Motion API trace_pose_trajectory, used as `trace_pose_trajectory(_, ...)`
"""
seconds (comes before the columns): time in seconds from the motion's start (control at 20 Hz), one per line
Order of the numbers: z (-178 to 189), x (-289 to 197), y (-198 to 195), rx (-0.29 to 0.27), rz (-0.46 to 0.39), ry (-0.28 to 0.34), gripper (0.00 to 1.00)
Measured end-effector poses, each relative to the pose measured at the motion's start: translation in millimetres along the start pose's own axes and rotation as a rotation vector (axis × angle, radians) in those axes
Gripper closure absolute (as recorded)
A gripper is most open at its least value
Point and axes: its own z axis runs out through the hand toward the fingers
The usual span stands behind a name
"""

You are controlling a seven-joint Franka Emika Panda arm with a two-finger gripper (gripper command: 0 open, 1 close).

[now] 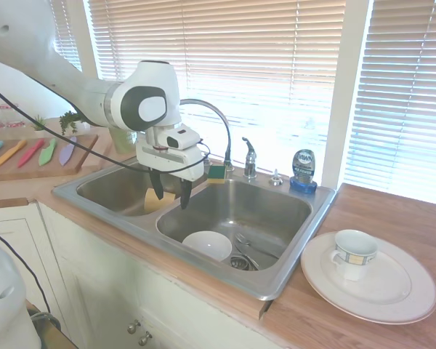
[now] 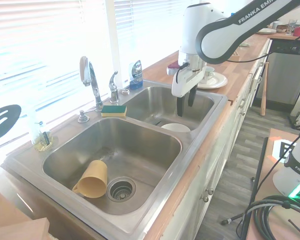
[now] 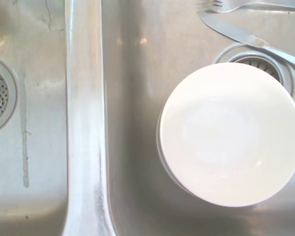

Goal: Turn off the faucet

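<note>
The gripper (image 1: 170, 198) hangs above the double sink (image 1: 291, 280), left of centre in the first exterior view and right of centre in the second. Its two dark fingers (image 1: 156, 185) point downward with a clear gap between them and hold nothing. They are positioned over the basin that contains the white bowl (image 1: 207, 245), near the divider between the two basins.

The faucet (image 1: 216, 123) stands on the rear deck of the sink, in the upper centre of the first exterior view. Its arched chrome spout rises behind the gripper. The separate lever handle (image 1: 249, 158) stands on a short chrome post just right of the spout base, well apart from the fingers. No water is running.

A green and yellow sponge (image 1: 217, 173) lies on the deck beside the spout base. A blue dish-soap bottle (image 1: 303, 170) stands further right on the deck.

In the wrist view, the white bowl fills the right half, partly covering the drain (image 3: 259, 66). A knife (image 3: 246, 37) and a fork (image 3: 236, 6) lie at the upper right.

In the second exterior view, a yellow cup (image 2: 92, 179) lies on its side in the near basin. On the wooden surface (image 1: 392, 218), lower right of the first exterior view, a mug (image 1: 352, 254) stands on a white plate (image 1: 407, 291).
</note>
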Motion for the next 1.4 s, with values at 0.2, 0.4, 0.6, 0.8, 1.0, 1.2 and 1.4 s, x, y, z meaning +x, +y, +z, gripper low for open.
trace_pose_trajectory(0.2,0.8,0.1,0.1,-0.002,0.0,-0.002,1.0)
trace_pose_trajectory(0.4,0.5,1.4,-0.2,0.0,0.002,-0.001,1.0)
trace_pose_trajectory(0.6,0.4,3.1,1.3,0.001,0.007,-0.002,1.0)
trace_pose_trajectory(0.8,0.4,4.9,2.8,0.002,0.012,-0.003,1.0)
trace_pose_trajectory(1.0,0.4,5.0,2.9,0.002,0.013,-0.003,1.0)
trace_pose_trajectory(1.2,0.4,5.0,2.9,0.002,0.013,-0.003,1.0)
trace_pose_trajectory(1.4,0.2,4.9,2.5,0.004,0.012,-0.002,1.0)
